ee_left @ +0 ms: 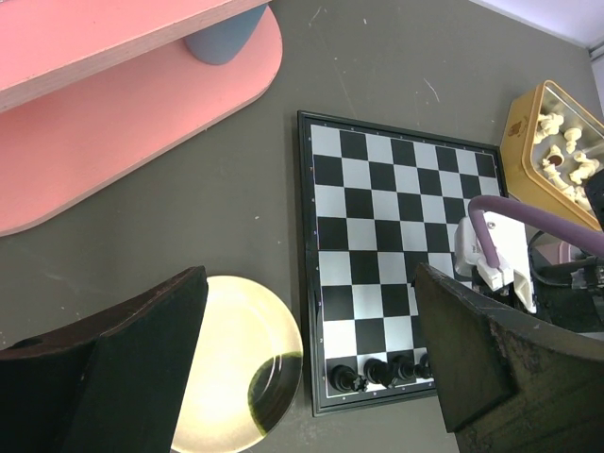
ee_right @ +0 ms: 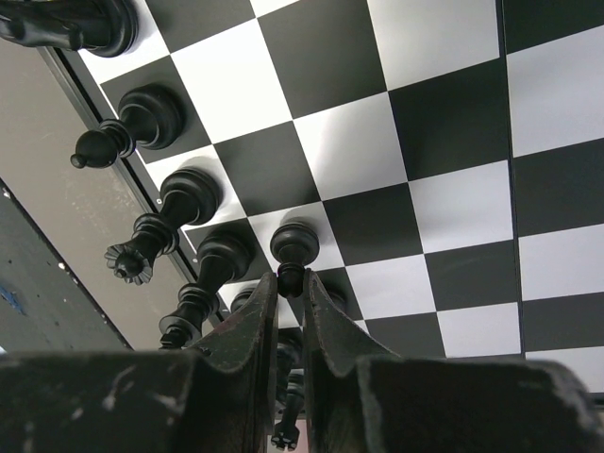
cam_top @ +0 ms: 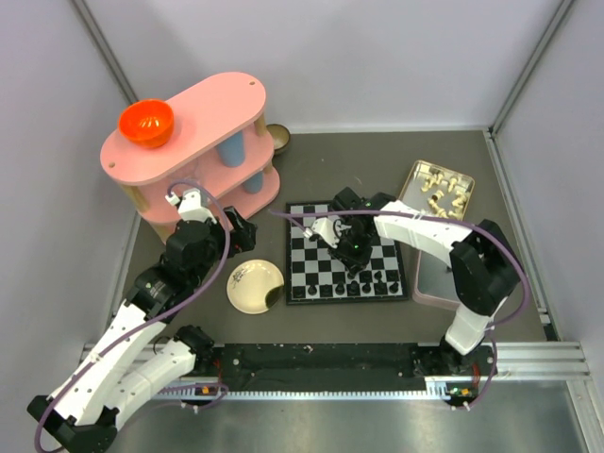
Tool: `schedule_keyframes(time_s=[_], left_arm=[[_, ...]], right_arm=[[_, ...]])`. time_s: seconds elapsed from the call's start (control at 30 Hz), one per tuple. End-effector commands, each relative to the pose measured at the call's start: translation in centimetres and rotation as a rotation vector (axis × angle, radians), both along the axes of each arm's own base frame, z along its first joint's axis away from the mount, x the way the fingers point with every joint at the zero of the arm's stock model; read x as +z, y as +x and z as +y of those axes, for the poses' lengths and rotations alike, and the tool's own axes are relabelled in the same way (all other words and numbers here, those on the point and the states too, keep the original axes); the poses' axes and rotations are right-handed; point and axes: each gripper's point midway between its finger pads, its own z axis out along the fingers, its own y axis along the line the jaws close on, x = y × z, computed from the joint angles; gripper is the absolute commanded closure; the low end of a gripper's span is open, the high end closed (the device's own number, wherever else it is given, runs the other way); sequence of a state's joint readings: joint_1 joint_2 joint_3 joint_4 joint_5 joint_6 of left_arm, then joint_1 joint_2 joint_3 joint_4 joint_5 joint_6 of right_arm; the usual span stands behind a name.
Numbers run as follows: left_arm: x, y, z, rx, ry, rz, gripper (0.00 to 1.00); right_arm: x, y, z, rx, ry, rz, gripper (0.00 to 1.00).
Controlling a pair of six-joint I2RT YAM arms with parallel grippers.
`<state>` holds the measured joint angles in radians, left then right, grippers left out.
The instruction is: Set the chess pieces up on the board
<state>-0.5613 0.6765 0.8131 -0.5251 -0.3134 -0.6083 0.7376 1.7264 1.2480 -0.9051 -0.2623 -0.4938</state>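
Right tool (ee_right: 291, 279) is clenched on a black pawn (ee_right: 293, 243), one row inside the board's (cam_top: 307, 231) 6 o'clock edge, where the chess pieces (cam_top: 363, 286) stand. Left tool (ee_left: 310, 283) is released, spread above the bare worktop at the board's 9 o'clock. Grey walls (cam_top: 377, 57) enclose the dark worktop (cam_top: 311, 179).

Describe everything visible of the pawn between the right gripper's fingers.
The pawn is small, glossy black and plastic-looking, with a round base, slim neck and ball head. It stands upright at a white square in the second row of the board, one square in from the back-row black pieces. The right gripper pinches its head from both sides. Nothing else touches it.
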Motion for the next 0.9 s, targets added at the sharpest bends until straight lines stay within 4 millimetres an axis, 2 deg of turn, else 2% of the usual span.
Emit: schedule_keyframes(time_s=[0.0, 0.17, 0.43, 0.87], left_arm=[[0.7, 0.4, 0.1, 0.019, -0.023, -0.030, 0.05], [0.6, 0.4, 0.2, 0.021, -0.020, -0.029, 0.05], [0.7, 0.5, 0.1, 0.020, -0.024, -0.034, 0.05], [0.9, 0.7, -0.1, 0.014, -0.022, -0.035, 0.05]], right_arm=[[-0.3, -0.3, 0.4, 0.018, 0.001, 0.002, 0.90], [-0.4, -0.2, 0.4, 0.017, -0.003, 0.003, 0.89], [-0.4, -0.3, 0.6, 0.015, 0.002, 0.007, 0.80], [1.2, 0.5, 1.3, 0.002, 0.038, -0.030, 0.68]])
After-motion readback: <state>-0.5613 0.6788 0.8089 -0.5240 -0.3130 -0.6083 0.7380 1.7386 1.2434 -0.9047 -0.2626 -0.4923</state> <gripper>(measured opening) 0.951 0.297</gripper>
